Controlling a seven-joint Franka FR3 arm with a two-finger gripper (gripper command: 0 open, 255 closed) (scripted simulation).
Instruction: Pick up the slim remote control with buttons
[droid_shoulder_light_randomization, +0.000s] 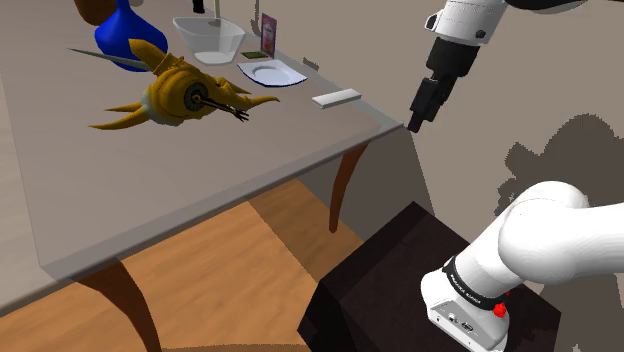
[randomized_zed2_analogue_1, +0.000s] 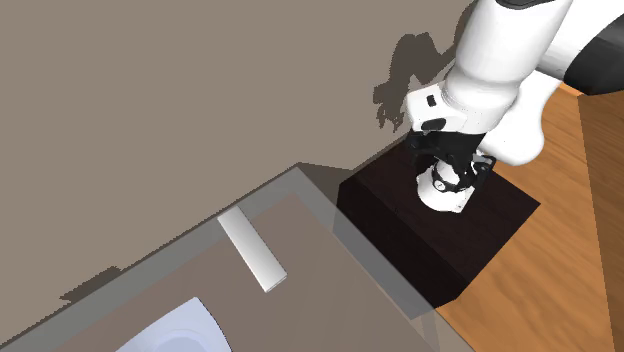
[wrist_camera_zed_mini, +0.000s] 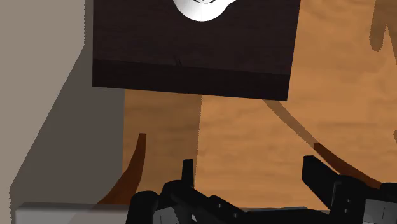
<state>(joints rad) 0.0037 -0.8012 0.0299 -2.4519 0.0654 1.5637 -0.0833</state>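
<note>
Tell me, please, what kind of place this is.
Probably a room in a house, perhaps a dining area: a wooden floor and a table with curved legs carrying a plate and a blue vase.

The counter (droid_shoulder_light_randomization: 200, 190) has a smooth, matt grey-brown top, and its curved legs (droid_shoulder_light_randomization: 342, 190) look like reddish-brown wood. The floor (droid_shoulder_light_randomization: 230, 270) is warm wood planking with visible grain. The stand (droid_shoulder_light_randomization: 390, 270) is a dark, matt box with a faint wood-like grain. The arm (droid_shoulder_light_randomization: 560, 240) wears a smooth, glossy white shell, and the claw (droid_shoulder_light_randomization: 413, 124) is matt black. The remote (droid_shoulder_light_randomization: 336, 97) is drawn plain pale grey and smooth. Toward eleven o'clock in the shoulder view, a blue vase (droid_shoulder_light_randomization: 125, 35) is glossy, a bowl (droid_shoulder_light_randomization: 210, 40) looks translucent like glass, and a golden-yellow spiked figure (droid_shoulder_light_randomization: 185, 95) has a soft sheen.
</note>
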